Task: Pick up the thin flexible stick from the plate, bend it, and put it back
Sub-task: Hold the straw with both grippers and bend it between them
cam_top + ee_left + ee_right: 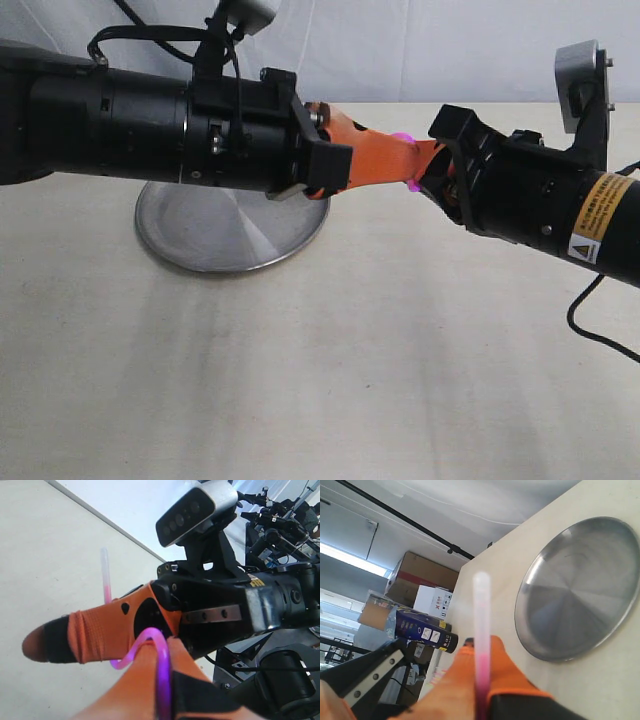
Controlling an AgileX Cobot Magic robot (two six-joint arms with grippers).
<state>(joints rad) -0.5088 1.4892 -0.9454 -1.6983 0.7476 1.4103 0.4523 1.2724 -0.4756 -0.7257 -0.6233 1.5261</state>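
Exterior view, going left to right: the left arm [110, 125] comes in roughly level from the left edge and blocks the far part of the plate [225, 240] from this camera. The plate sits flat on the pale table [300, 380]. Next is the left gripper [395, 160], orange fingers pressed together and pointing right. It meets the right gripper [440, 172] pretty much nose to nose, up above the table and just right of the plate. Little bits of the pink stick [404, 137] peek out above and below where the two meet, so it's up in the air between them, off the plate. The right arm [560, 205] slopes away to the right edge.

Left wrist view makes it clearer. The stick [161, 655] is bent into a tight hook. It comes out from between the left gripper's pinched fingers [135, 690], arcs over, and ducks behind the right gripper's finger [100, 630]. Its pale tip pokes out on the far side.

Right wrist view: the straight end of the stick [481, 630] rises from between the right gripper's closed fingers [507, 675], blurry and fading to whitish at the tip. The plate [580, 590] lies on the table beyond, with cardboard boxes [420, 572] further back.
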